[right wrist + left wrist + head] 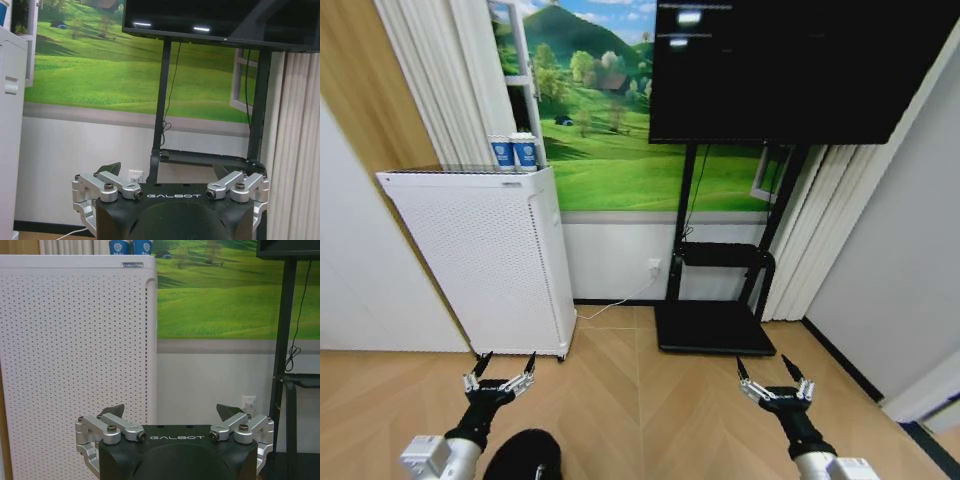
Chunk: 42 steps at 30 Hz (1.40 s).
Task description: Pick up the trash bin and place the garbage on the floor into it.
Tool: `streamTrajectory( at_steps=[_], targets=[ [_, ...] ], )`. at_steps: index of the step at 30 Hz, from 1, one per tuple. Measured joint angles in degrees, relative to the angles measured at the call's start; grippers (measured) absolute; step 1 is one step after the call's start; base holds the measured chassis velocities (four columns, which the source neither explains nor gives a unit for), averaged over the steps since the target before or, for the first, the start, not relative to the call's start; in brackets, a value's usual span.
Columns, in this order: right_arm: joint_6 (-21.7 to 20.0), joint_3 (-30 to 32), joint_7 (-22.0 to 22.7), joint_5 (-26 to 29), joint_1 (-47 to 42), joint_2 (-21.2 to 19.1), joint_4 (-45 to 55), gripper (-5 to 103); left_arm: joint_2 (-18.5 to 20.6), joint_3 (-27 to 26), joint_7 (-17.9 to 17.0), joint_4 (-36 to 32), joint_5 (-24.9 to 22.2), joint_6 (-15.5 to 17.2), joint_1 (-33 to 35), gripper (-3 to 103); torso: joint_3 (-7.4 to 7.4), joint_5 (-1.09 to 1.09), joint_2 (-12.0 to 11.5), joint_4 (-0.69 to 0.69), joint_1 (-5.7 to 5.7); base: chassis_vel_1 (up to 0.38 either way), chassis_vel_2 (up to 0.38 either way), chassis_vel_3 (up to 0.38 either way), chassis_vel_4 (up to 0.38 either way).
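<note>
My left gripper [503, 368] hangs open over the wooden floor, low on the left, in front of the white perforated appliance; in its wrist view the left gripper [172, 412] holds nothing. On the right, my right gripper [772, 372] is open too, facing the TV stand, and the right gripper [167, 172] is empty in its own view. A dark rounded shape [523, 456] sits at the bottom edge beside my left arm; I cannot tell whether it is the trash bin. The garbage is out of view.
A tall white perforated appliance [480, 260] stands against the left wall with two blue cups [515, 152] on top. A black TV stand base [713, 328] rests on the floor under a large screen [800, 60]. A white cable [615, 303] runs to a wall socket. Open floor [640, 400] lies between the arms.
</note>
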Motion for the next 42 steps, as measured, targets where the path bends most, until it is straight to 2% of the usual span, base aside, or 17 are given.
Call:
streamTrajectory(
  at_steps=[2,14,42],
  targets=[
    [0.0,0.0,0.0,0.0,0.0,0.0,0.0,100,0.0,0.0,0.0,0.0,0.0,0.0,0.0,100,0.01,0.01,0.0,0.04,0.0,0.049,0.013,0.017,-0.017],
    [0.0,0.0,0.0,0.0,0.0,0.0,0.0,100,0.0,0.0,0.0,0.0,0.0,0.0,0.0,100,0.0,0.03,0.0,0.0,0.0,0.004,-0.053,-0.003,0.064],
    [0.0,0.0,0.0,0.0,0.0,0.0,0.0,100,0.0,0.0,0.1,0.0,0.0,0.0,0.0,100,-0.01,0.02,0.0,0.0,0.0,0.13,-0.126,-0.142,0.13]
  ],
)
